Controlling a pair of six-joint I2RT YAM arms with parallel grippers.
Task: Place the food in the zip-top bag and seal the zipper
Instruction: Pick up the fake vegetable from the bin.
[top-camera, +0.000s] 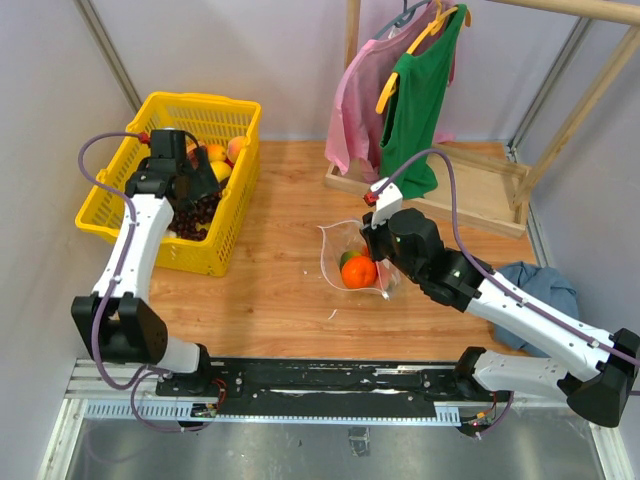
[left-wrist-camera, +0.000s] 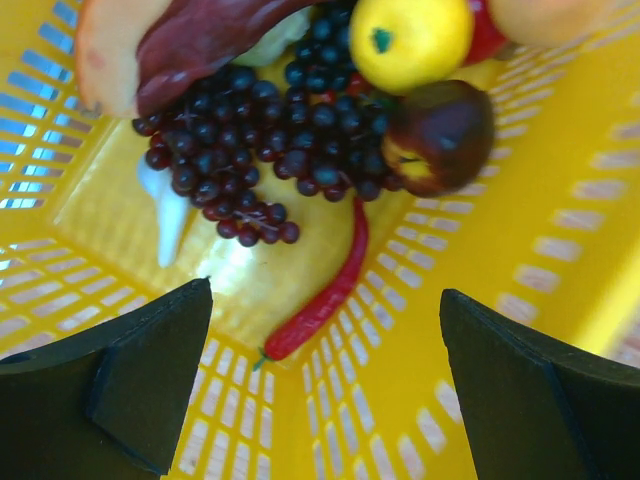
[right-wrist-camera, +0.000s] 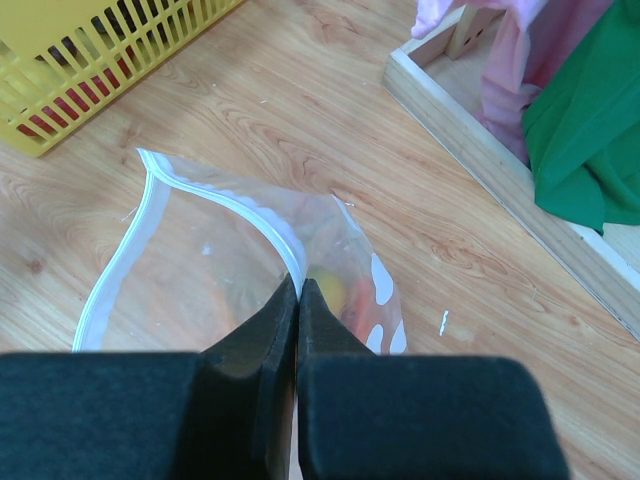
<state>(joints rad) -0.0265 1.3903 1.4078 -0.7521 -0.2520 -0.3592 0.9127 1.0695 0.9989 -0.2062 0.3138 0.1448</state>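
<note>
Wood tabletop (top-camera: 280, 290) between pale walls (top-camera: 40, 90), left gripper (left-wrist-camera: 325, 297) wide over yellow basket (top-camera: 225, 105), right gripper (right-wrist-camera: 298, 292) tight on zip-top bag (right-wrist-camera: 200, 270) rim.

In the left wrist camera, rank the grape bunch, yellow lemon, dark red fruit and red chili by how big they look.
1. grape bunch
2. yellow lemon and dark red fruit: too alike to rank
3. red chili: long but thin, least area

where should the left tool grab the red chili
Across its lower middle, coming down from above. The chili lies flat on the basket floor, its length running between the fingers of the open left tool, so they would close across its width. Its upper end is by the grapes; the stem half lies clear.
</note>
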